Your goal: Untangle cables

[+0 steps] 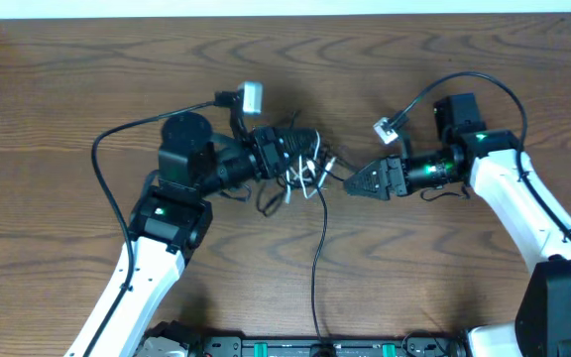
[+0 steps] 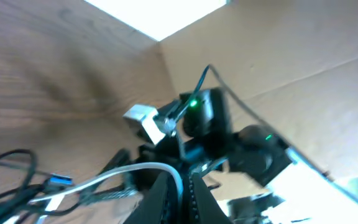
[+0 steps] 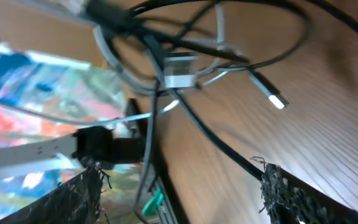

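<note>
Scene: 2 robot arms meet over 1 cable knot (image 1: 303, 167) at the middle of a wooden table (image 1: 87, 69).
Cables, counted: more than 1 white cable (image 2: 135, 169) and several black cables (image 1: 322, 233); the black strands overlap too tightly in the knot for an exact count.
Location of cables: all bunched in the knot, except 1 black strand that trails from the knot toward the table's near edge.
Left gripper (image 2: 180, 193): pushed into the knot from its left side, fingers pressed together, a white cable arching over and running down between the fingertips.
Right gripper (image 3: 179, 186): just to the right of the knot, its 2 fingers spread wide, nothing held between them but a black strand touching their tips.
Plugs seen: 1 silver-tipped plug (image 3: 277, 99) hanging in the air at the knot's edge, and 1 blue connector (image 2: 58, 180) among the strands to the left of the left gripper's fingers.
White loops: in the overhead view, 2 pale bends show on the knot's near side.
</note>
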{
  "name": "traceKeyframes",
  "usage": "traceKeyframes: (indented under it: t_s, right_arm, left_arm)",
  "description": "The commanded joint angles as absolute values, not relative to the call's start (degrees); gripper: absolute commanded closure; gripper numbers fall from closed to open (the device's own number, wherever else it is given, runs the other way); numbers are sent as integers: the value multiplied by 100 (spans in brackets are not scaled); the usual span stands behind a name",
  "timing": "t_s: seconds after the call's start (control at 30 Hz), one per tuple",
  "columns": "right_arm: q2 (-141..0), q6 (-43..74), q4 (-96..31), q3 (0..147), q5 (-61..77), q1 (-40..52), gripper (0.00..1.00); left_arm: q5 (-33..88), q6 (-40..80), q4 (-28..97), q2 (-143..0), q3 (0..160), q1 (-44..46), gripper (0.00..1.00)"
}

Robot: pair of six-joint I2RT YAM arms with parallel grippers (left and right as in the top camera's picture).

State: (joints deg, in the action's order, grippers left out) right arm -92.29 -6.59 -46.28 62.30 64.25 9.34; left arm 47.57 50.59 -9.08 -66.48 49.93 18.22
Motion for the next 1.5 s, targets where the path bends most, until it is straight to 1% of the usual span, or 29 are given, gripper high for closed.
traceKeyframes:
  t_s: [0.0, 0.13, 0.23, 0.33, 0.37, 0.5, 0.63, 0.77, 0.87, 1.0, 1.07, 1.2, 1.33, 1.4, 1.43, 1.47]
  right_arm:
    - [-9155, -797, -4351, 6292, 7491, 1035, 20]
    - [-9155, -773, -3946, 6292, 7839, 1035, 20]
    - [-9155, -755, -3756, 6292, 7655, 1033, 21]
    - [-9155, -270, -3535, 6292, 7183, 1037, 23]
    - [-9155, 130, -3424, 6292, 6694, 1061, 24]
    - [-9155, 731, -3404, 6289, 5961, 1175, 27]
    - [-9155, 722, -3559, 6289, 5924, 1282, 28]
    - [-9155, 676, -3691, 6289, 5601, 1347, 27]
    - [-9155, 648, -3625, 6289, 5721, 1367, 27]
    - [-9155, 399, -3308, 6289, 6353, 1396, 27]
    - [-9155, 397, -3087, 6289, 6316, 1452, 26]
    - [-9155, 397, -2563, 6289, 6165, 1693, 26]
    - [-9155, 399, -2134, 6289, 6163, 1975, 26]
    - [-9155, 395, -2047, 6289, 6156, 2121, 27]
    - [-9155, 397, -2038, 6289, 6088, 2198, 31]
    - [-9155, 399, -2036, 6289, 5994, 2250, 37]
  left_arm:
    - [5074, 5966, -1133, -6582, 5015, 1691, 92]
    - [5190, 6558, -1129, -6582, 5015, 1678, 93]
    - [5251, 6571, -1031, -6584, 5015, 1680, 92]
    - [5251, 6670, -670, -6584, 5015, 1684, 92]
    - [5249, 6853, -607, -6584, 5015, 1684, 92]
    - [5205, 6958, -611, -6584, 5015, 1678, 92]
    - [5325, 7369, -655, -6584, 5015, 1678, 93]
    - [5819, 8344, -1066, -6584, 5015, 1678, 93]
    - [5892, 8414, -1505, -6584, 5015, 1678, 92]
    - [5892, 8506, -1559, -6584, 5015, 1678, 92]
    - [5894, 8624, -1559, -6584, 5015, 1678, 92]
    - [5892, 9227, -1586, -6584, 5015, 1678, 92]
    - [5815, 9288, -1601, -6584, 5015, 1678, 92]
    - [5734, 9288, -1603, -6584, 5015, 1678, 93]
    - [5686, 9288, -1603, -6584, 5015, 1675, 92]
    - [5647, 9288, -1603, -6584, 5015, 1667, 93]
